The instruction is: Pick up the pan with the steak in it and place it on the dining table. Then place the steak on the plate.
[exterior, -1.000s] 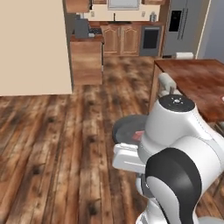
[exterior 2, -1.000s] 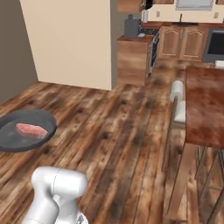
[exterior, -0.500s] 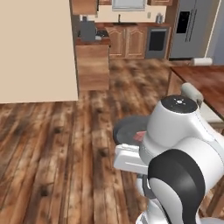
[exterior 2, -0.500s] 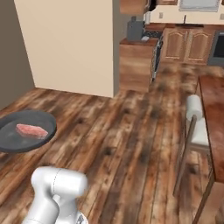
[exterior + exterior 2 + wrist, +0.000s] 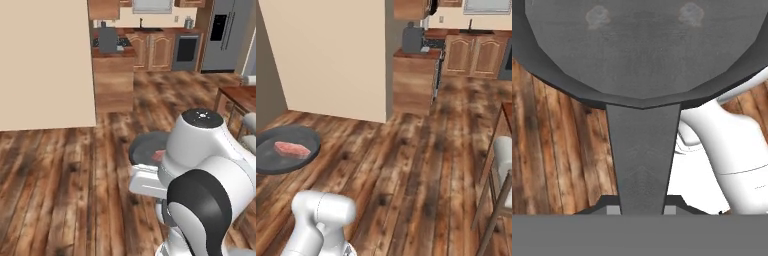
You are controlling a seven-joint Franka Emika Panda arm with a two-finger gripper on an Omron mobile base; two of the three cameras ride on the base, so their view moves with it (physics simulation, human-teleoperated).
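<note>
The dark grey pan (image 5: 278, 161) hangs above the wood floor at the left of the right base view, with the pinkish-red steak (image 5: 292, 149) lying flat in it. In the left base view the pan (image 5: 145, 146) and a sliver of steak (image 5: 159, 156) peek out from behind my white arm. My gripper (image 5: 642, 210) is shut on the pan's straight handle (image 5: 643, 150), which runs up to the bowl (image 5: 642, 45). A corner of the dining table (image 5: 241, 94) shows at the right edge. The plate is out of view.
A beige wall (image 5: 45, 60) fills the left. A wooden cabinet end (image 5: 413, 80) stands beyond it, with kitchen cabinets and a fridge (image 5: 222, 35) at the back. A pale chair (image 5: 503, 155) stands by the table. Wood floor lies between.
The whole picture has shifted: the base has turned, sliding the table and chair to the right. The pan stays held in the same place relative to the arm.
</note>
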